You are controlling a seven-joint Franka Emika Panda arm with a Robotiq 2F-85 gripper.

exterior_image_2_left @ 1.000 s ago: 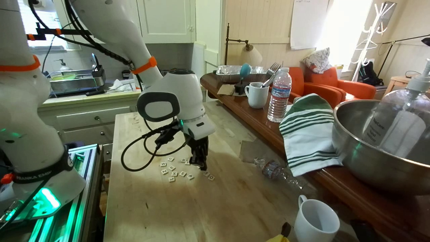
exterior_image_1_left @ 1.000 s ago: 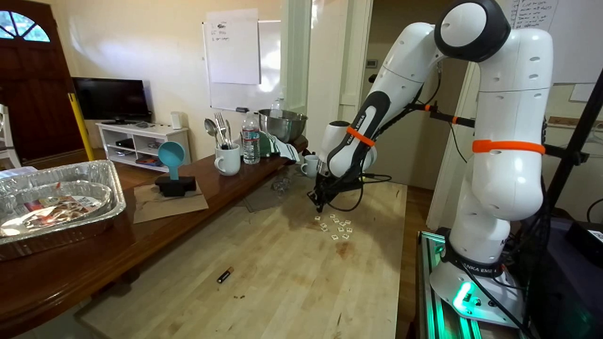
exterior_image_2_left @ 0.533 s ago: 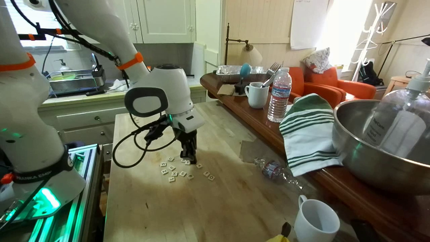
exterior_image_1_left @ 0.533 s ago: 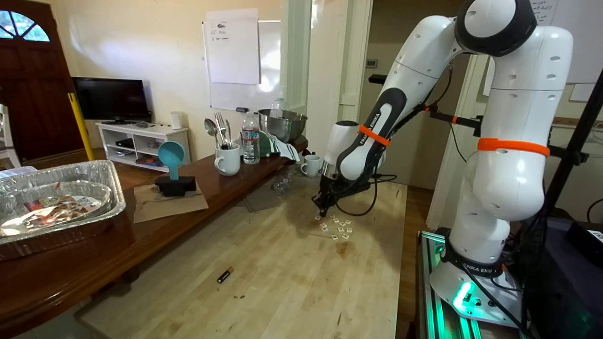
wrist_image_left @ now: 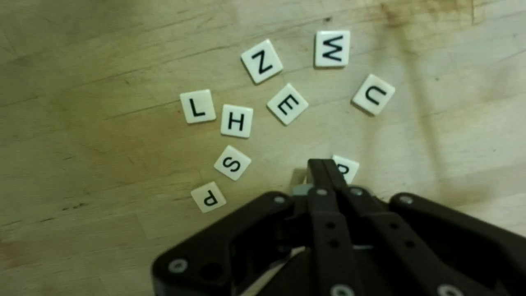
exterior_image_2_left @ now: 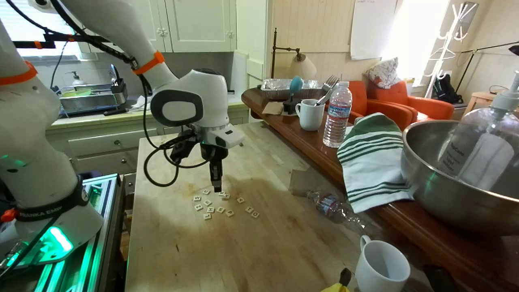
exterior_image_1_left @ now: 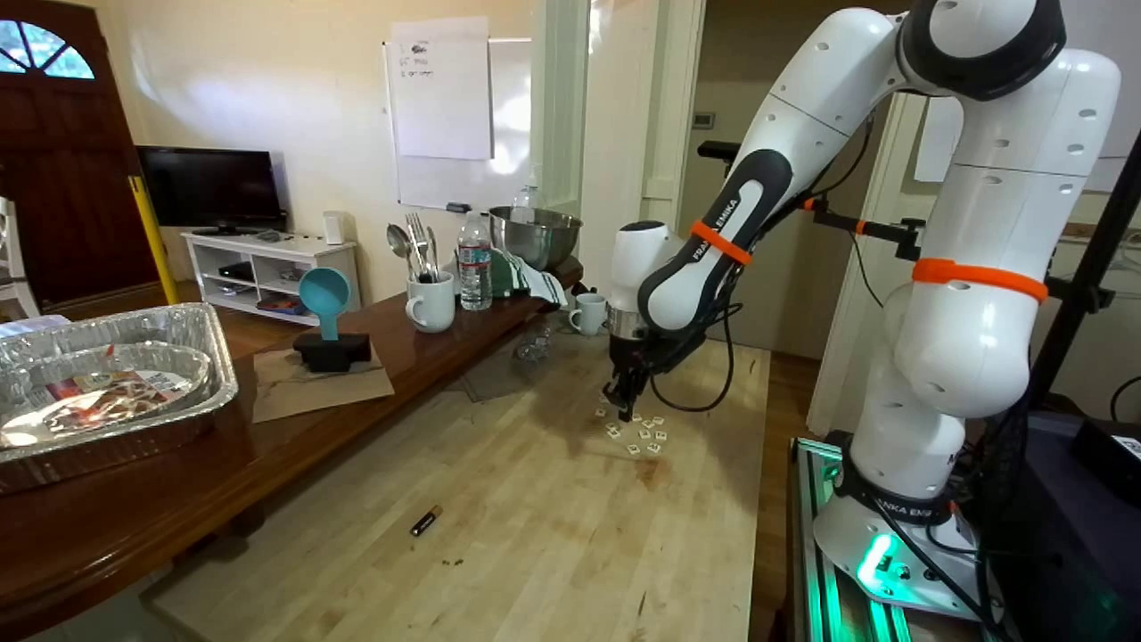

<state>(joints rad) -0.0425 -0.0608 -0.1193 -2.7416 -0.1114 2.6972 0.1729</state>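
Several letter tiles (wrist_image_left: 237,121) lie on the wooden tabletop (exterior_image_2_left: 194,255), in from its edge beside the robot base (exterior_image_2_left: 67,219), with wood showing around most. Above them the gripper (wrist_image_left: 321,162) points down, its fingers together; whether the tips touch one, I cannot tell. The wrist view shows L, S and U sharply; an exterior view adds three tiles (exterior_image_2_left: 249,209) outside that frame, toward the raised counter (exterior_image_2_left: 314,149).
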